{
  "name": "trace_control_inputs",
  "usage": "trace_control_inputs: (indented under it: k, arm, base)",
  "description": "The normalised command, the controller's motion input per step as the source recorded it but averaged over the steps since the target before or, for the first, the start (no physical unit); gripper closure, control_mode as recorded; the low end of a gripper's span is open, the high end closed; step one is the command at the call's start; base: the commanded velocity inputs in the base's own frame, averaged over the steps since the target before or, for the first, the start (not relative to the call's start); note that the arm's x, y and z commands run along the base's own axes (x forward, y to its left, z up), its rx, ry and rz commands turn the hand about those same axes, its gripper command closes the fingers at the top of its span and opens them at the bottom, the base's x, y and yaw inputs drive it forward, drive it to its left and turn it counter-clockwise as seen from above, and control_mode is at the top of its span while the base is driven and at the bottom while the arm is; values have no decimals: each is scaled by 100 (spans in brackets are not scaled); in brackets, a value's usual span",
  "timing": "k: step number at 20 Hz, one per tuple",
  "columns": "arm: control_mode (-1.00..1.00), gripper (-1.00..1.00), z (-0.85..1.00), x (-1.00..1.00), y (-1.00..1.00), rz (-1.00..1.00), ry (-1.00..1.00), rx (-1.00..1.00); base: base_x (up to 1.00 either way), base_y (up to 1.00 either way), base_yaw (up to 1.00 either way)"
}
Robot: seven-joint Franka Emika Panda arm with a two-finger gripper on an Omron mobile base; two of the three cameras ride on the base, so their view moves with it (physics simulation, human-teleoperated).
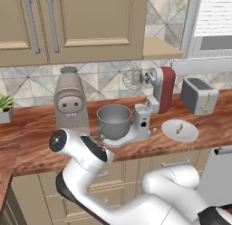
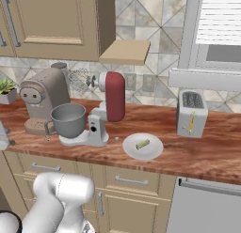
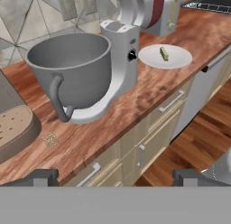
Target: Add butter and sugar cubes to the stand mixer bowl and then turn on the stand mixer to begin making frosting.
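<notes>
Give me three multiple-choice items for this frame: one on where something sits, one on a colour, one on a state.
1. Where is the white plate?
A. Between the stand mixer and the toaster
B. Left of the coffee machine
C. On the floor

2. What colour is the stand mixer's head?
A. Blue
B. Dark red
C. Black

3. What state is the stand mixer bowl in?
A. Tipped on its side
B. Full of batter
C. Upright and empty

Answers: 1 A, the plate lies on the counter between them. 2 B, the tilted-back head is dark red. 3 C, the hand view looks into a bare grey interior.
</notes>
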Motion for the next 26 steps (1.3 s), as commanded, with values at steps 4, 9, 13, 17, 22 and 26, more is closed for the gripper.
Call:
trace_control_inputs:
  k: [4, 9, 13, 17, 22, 26]
  arm:
    - [-100, -100, -28, 11, 0, 0, -7, 1]
    - [-100, -100, -14, 24, 0, 0, -2, 0]
    - [-100, -100, -8, 32, 0, 0, 0, 0]
    - [-100, -100, -16, 31, 0, 1, 0, 0]
    - [-100, -100, -25, 21, 0, 8, 0, -1]
    - [-100, -100, -27, 19, 0, 12, 0, -1]
  base:
    - [0, 0, 0]
    - [0, 0, 0]
    - [0, 0, 0]
    - [0, 0, 0]
    - [0, 0, 0]
    - [0, 0, 0]
